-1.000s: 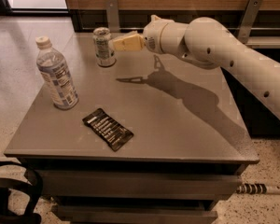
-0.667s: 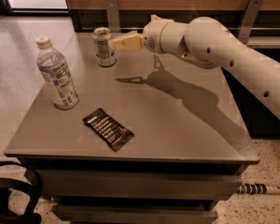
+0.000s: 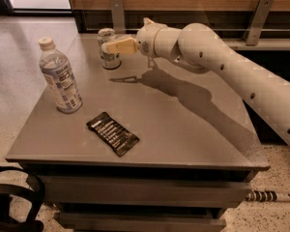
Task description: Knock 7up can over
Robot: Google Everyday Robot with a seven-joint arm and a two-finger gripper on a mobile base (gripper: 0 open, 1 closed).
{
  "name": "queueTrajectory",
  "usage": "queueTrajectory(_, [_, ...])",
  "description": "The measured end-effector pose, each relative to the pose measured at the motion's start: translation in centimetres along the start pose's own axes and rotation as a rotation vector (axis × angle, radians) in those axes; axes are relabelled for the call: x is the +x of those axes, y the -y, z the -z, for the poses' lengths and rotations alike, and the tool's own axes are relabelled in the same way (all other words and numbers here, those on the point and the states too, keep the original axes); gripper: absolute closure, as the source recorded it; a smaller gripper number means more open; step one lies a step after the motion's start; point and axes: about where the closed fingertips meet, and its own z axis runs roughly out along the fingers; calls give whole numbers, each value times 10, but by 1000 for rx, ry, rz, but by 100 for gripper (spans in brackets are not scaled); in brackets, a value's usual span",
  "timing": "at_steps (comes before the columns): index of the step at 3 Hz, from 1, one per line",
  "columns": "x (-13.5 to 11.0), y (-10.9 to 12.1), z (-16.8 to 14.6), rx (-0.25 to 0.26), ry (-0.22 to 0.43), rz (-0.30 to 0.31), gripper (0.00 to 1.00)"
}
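The fingers point(image 3: 112, 46) read as one tan wedge with no gap showing between them and nothing held. They hang above the desk's far left part, pointing left and lying roughly level. The desk point(image 3: 183, 129), a grey flat-topped surface, spreads out beneath them and mostly toward the camera and to the right of them. The white arm point(image 3: 222, 62) runs from behind the fingers to the right, sloping down across the far right corner until it leaves the picture. It throws a long dark shadow point(image 3: 183, 93) on the desk just below and to the right of the fingers, ending in a thin point under them. A clear plastic bottle point(image 3: 60, 79) with a white cap stands upright to the left of the fingers and nearer the camera, well apart from them. A flat black packet point(image 3: 112, 133) lies below the fingers, farther toward the desk's near edge. The 7up can point(image 3: 109, 59) stands upright right at the fingertips. The tips cross in front of its upper side, and whether they touch it cannot be told.
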Motion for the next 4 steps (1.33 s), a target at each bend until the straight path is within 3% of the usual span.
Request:
queueTrajectory(2, [5,-15,-28,-40,60,-27,0])
queueTrajectory(4, [17,-26,-51,-89,79,-75,0])
